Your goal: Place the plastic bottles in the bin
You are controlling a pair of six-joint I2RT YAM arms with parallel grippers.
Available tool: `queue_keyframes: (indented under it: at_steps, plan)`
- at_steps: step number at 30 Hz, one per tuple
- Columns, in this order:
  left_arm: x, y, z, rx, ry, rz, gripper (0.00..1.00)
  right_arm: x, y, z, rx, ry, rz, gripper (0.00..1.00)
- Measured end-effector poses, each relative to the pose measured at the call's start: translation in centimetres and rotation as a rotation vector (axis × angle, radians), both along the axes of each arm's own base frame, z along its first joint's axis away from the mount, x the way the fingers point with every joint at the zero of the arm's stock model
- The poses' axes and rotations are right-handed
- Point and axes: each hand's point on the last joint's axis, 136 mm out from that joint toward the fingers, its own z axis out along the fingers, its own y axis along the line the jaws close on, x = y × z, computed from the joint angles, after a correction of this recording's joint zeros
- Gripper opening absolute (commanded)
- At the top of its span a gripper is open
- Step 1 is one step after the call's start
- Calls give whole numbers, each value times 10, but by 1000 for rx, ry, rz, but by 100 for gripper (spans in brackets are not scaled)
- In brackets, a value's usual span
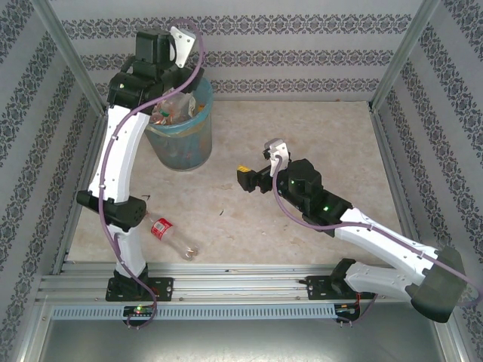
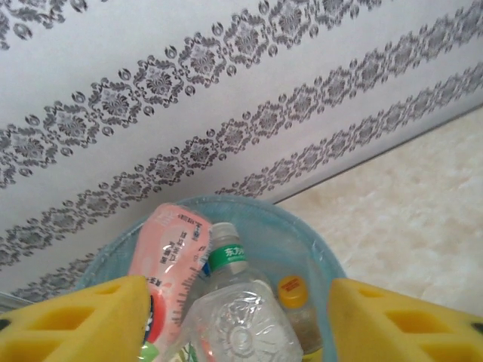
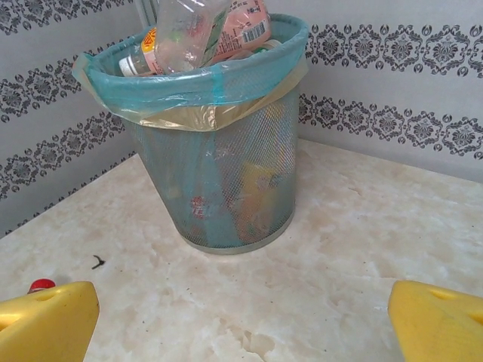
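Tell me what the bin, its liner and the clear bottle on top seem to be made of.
Bin: likely metal wire mesh, since the contents show through a fine grid.
Liner: thin translucent blue plastic film, wrinkled and folded over the rim.
Clear bottle: transparent plastic, probably thin, glossy with moulded ridges.

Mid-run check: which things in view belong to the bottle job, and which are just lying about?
Job:
- bin
- pink bottle, green-labelled clear bottle and orange-capped bottle, all inside it
- red-labelled bottle, lying on the table by the left arm's base

Lying about:
- small dark scrap on the tabletop in front of the bin
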Motion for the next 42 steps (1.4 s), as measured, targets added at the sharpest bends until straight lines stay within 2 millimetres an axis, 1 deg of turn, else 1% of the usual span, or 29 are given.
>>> queue_keyframes:
  at_steps: [2, 5, 6, 7, 9, 10, 13, 15, 19, 21, 23, 25, 27, 29, 31, 33, 35, 37, 39, 41, 42]
  plan:
    - [7, -2, -18, 12, 39, 3, 36, 0, 0, 0, 1, 1, 0, 98]
    - [23, -5, -57, 46, 120, 10, 32, 0, 0, 0, 2, 2, -1, 98]
    - [27, -5, -73, 60, 154, 16, 29, 0, 0, 0, 2, 2, -1, 98]
    - [33, -6, -82, 67, 160, 13, 24, 0, 0, 0, 3, 2, -1, 98]
    - [39, -9, -87, 65, 144, 14, 21, 0, 0, 0, 6, 5, -2, 98]
    - [41, -9, -86, 53, 131, 17, 19, 0, 0, 0, 8, 6, -2, 98]
    - [37, -4, -89, -10, 123, 19, 15, 0, 0, 0, 14, 11, -3, 98]
    - [34, 3, -88, -74, 109, 24, 12, 0, 1, 0, 16, 14, -1, 98]
    - [28, 30, -83, -227, 89, 55, 11, 2, 4, -4, 11, 26, 3, 98]
    - [28, 40, -81, -285, 80, 65, 14, 4, 6, -7, 6, 36, 5, 98]
    - [28, 44, -79, -332, 74, 56, 27, 5, 9, -11, 1, 47, 8, 98]
    - [28, 39, -76, -379, 75, 28, 32, 7, 12, -13, 1, 56, 13, 98]
    - [27, 32, -74, -415, 82, -2, 45, 8, 15, -12, 7, 63, 18, 98]
    - [25, 25, -70, -457, 87, -34, 55, 9, 18, -8, 13, 63, 24, 98]
    - [22, 19, -65, -495, 93, -59, 61, 11, 23, -2, 16, 61, 33, 98]
    - [17, 16, -57, -527, 84, -76, 67, 12, 33, 4, 12, 63, 54, 97]
    - [4, 16, -46, -557, 52, -83, 74, 11, 53, 8, -13, 66, 101, 96]
    - [-17, 19, -33, -580, 6, -85, 76, 4, 78, 7, -52, 74, 167, 95]
    - [-43, 25, -17, -595, -56, -78, 76, -8, 106, -2, -106, 89, 250, 94]
    - [-71, 36, 1, -597, -133, -58, 76, -24, 135, -19, -175, 118, 337, 94]
    - [-84, 41, 9, -596, -171, -44, 76, -31, 145, -27, -204, 131, 369, 94]
